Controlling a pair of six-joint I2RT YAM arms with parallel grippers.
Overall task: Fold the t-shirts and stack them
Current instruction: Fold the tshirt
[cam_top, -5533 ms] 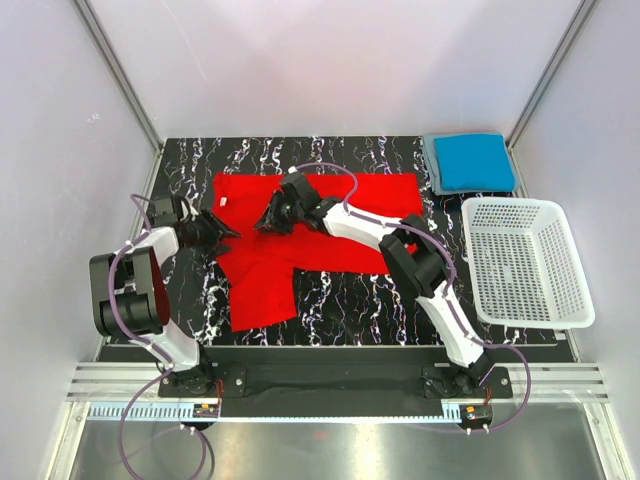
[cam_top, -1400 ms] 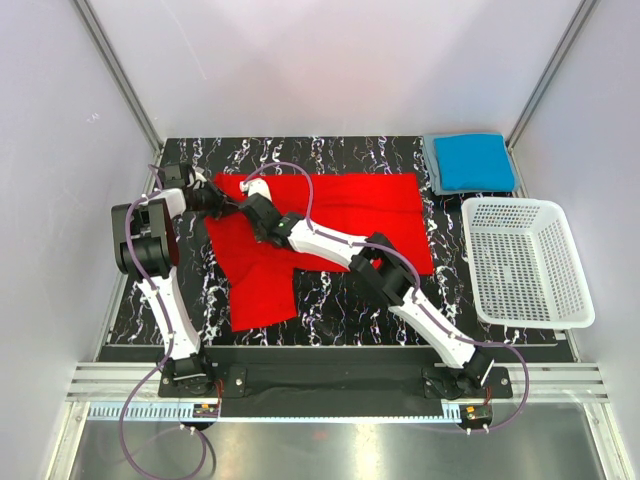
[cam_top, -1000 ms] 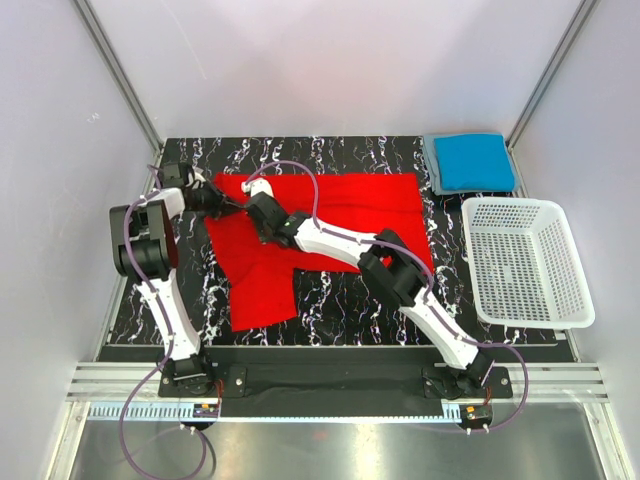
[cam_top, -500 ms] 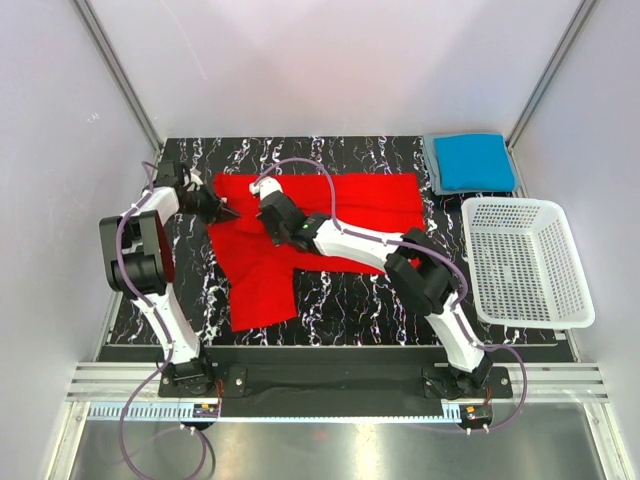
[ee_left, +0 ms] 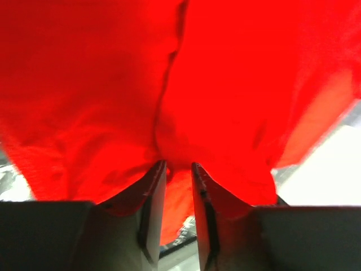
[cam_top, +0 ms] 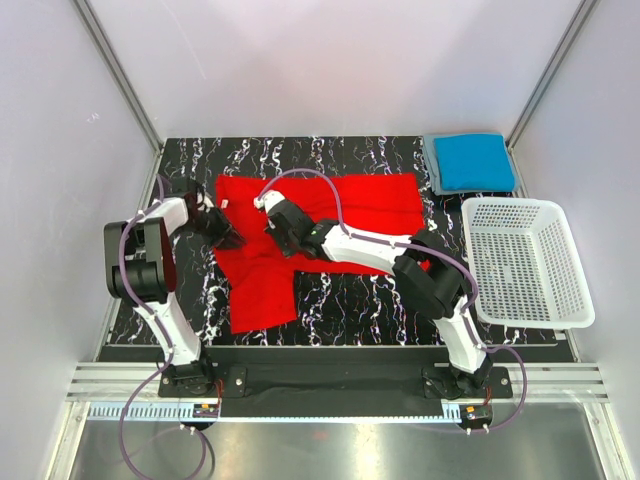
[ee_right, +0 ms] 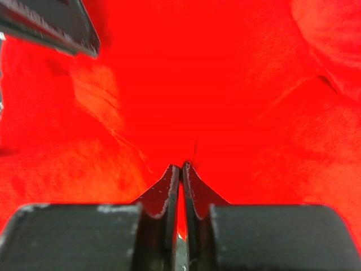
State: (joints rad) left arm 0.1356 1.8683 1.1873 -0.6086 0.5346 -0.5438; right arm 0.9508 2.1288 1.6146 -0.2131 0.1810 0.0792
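The red t-shirt (cam_top: 350, 205) lies spread on the black marbled table (cam_top: 340, 300), its left part bunched. My left gripper (cam_top: 226, 238) is shut on the shirt's left edge; in the left wrist view (ee_left: 179, 165) red cloth (ee_left: 237, 79) fills the narrow gap between the jaws. My right gripper (cam_top: 279, 233) is shut on a pinch of the same shirt a little to the right; the right wrist view (ee_right: 181, 166) shows red cloth (ee_right: 237, 84) clamped at the tips. The folded blue t-shirt (cam_top: 472, 160) lies at the far right corner on the grey-blue one, whose edge (cam_top: 431, 166) shows.
A white mesh basket (cam_top: 525, 262) stands at the right edge of the table. White walls and metal posts close in the back and sides. The left gripper's finger (ee_right: 51, 25) shows at the top left of the right wrist view.
Both grippers have moved toward the near edge, holding the red shirt's left part and dragging it with them. The blue stack and the basket have not moved.
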